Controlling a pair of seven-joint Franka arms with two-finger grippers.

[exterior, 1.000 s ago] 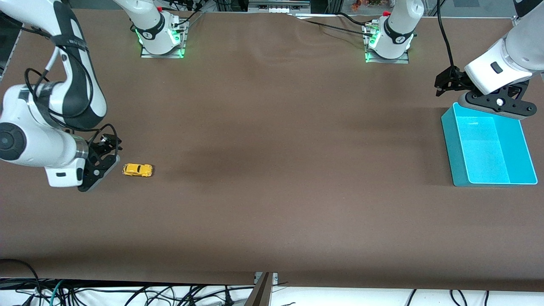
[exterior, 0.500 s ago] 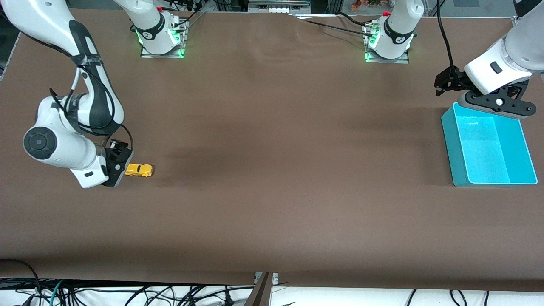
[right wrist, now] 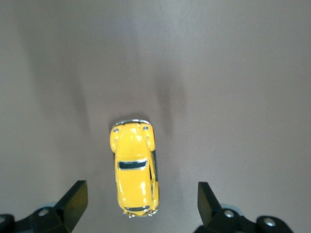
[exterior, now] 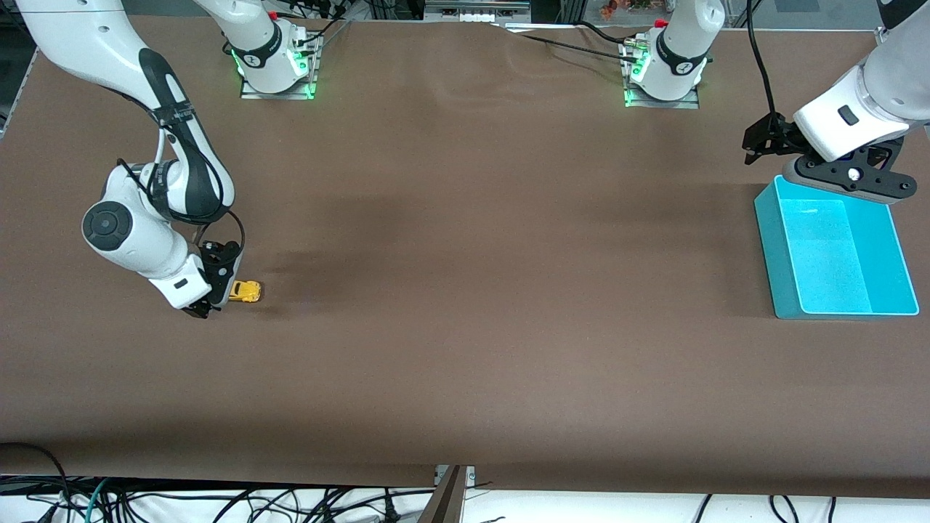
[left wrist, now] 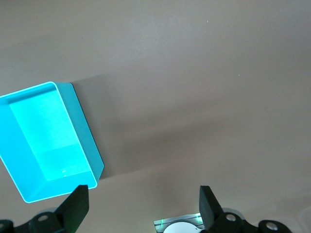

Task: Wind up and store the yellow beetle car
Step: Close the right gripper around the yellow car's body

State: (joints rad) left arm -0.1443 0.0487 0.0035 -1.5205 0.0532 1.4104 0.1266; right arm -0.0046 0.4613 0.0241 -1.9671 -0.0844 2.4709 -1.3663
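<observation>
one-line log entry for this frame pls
right gripper: open, over small yellow beetle toy car on table | left gripper: open, waiting above turquoise plastic bin | car not grasped

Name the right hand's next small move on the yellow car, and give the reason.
Probably lower straight down and close. The right hand is open over the yellow beetle car, whose body lies between the fingers in the wrist view, untouched on the table. The left hand waits over the teal bin.

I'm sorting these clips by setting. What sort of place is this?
Most likely a robotics lab: four arms bolted to a table covered in brown cloth, loose cables along its edge, and only a yellow beetle car and a teal bin set out.
</observation>
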